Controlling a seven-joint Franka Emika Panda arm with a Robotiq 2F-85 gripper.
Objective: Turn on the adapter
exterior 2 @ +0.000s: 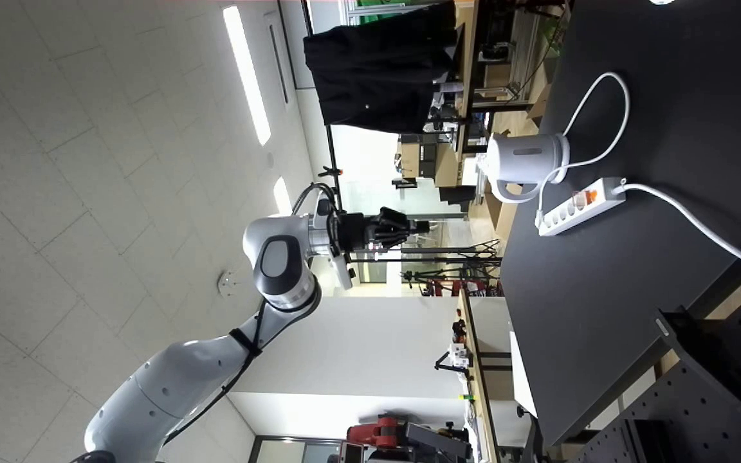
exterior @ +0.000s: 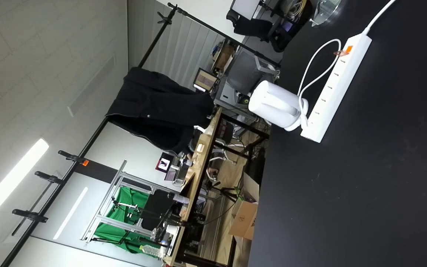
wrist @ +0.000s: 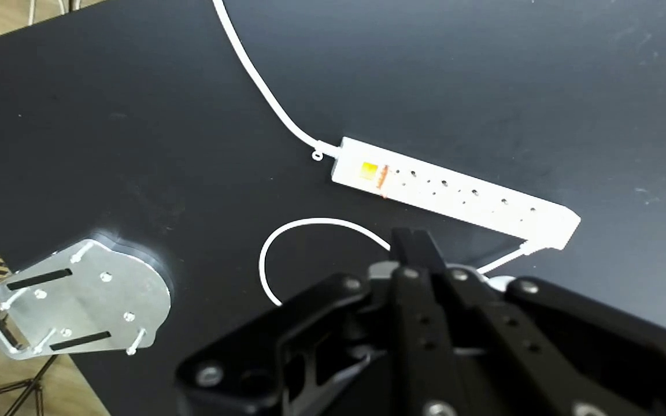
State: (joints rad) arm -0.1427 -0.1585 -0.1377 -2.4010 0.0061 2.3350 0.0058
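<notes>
Adapter (wrist: 454, 193) lies on the dark bench (wrist: 136, 144), its orange switch (wrist: 369, 171) at the end where a thick white cord (wrist: 267, 95) joins. At the opposite end sits a white plug (wrist: 535, 247), whose thinner lead (wrist: 321, 221) loops toward the kettle (exterior 2: 528, 167) standing upright just beside the adapter in both exterior views. A metallic plate (wrist: 87, 306) with bolts lies at the bench's edge. In the wrist view the claw (wrist: 413, 237) looks clenched, its fingertips (wrist: 425, 248) together; in an exterior view it hangs above the bench, well apart from the adapter, on the grey-white arm (exterior 2: 190, 363).
</notes>
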